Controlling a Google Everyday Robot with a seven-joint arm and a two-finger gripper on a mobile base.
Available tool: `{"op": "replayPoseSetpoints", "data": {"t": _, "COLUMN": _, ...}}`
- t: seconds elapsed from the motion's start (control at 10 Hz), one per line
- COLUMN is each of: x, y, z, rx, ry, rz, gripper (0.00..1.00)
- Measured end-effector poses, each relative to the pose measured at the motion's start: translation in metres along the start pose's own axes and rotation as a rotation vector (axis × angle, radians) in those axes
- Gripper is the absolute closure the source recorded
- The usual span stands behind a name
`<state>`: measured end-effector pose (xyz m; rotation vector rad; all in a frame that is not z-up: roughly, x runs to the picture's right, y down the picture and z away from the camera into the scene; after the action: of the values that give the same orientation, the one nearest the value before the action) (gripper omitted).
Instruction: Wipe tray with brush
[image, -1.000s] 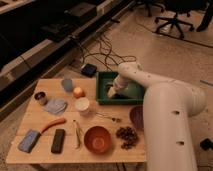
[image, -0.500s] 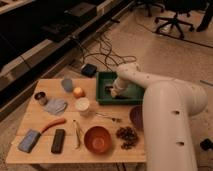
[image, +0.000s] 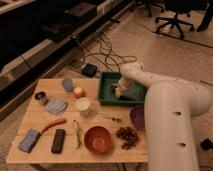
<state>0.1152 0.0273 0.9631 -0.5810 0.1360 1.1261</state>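
Note:
The green tray (image: 106, 79) stands on the wooden table at its back right. My gripper (image: 118, 91) is down inside the tray, near its middle, at the end of the white arm that reaches in from the right. A small dark piece (image: 114, 90) shows at the gripper's tip, low over the tray floor; it looks like the brush, mostly hidden by the wrist.
In front of the tray lie a purple bowl (image: 135, 116), a brown bowl (image: 98, 138), a dark cluster (image: 127, 136), a white cup (image: 83, 105), an orange fruit (image: 78, 92), an orange curved tool (image: 52, 124), a black bar (image: 58, 140) and a blue sponge (image: 29, 140). Cables lie on the floor behind.
The gripper has shifted slightly to the right inside the tray. Nothing else on the table has moved.

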Motion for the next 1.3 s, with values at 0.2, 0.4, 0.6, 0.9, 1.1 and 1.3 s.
{"op": "replayPoseSetpoints", "data": {"t": 0.2, "x": -0.009, "y": -0.024, "z": -0.03, "rx": -0.019, "ry": -0.039, "rz": 0.051, "gripper": 1.0}}
{"op": "replayPoseSetpoints", "data": {"t": 0.4, "x": -0.018, "y": -0.032, "z": -0.063, "rx": -0.053, "ry": -0.065, "rz": 0.054, "gripper": 1.0}}
{"op": "replayPoseSetpoints", "data": {"t": 0.6, "x": -0.023, "y": -0.033, "z": -0.076, "rx": -0.082, "ry": -0.072, "rz": 0.04, "gripper": 1.0}}
{"op": "replayPoseSetpoints", "data": {"t": 0.9, "x": -0.04, "y": -0.027, "z": -0.076, "rx": -0.116, "ry": -0.058, "rz": 0.011, "gripper": 1.0}}
{"op": "replayPoseSetpoints", "data": {"t": 1.1, "x": -0.055, "y": -0.028, "z": -0.075, "rx": -0.129, "ry": -0.034, "rz": -0.003, "gripper": 1.0}}
{"op": "replayPoseSetpoints", "data": {"t": 1.3, "x": -0.072, "y": -0.019, "z": -0.072, "rx": -0.132, "ry": -0.018, "rz": -0.029, "gripper": 1.0}}
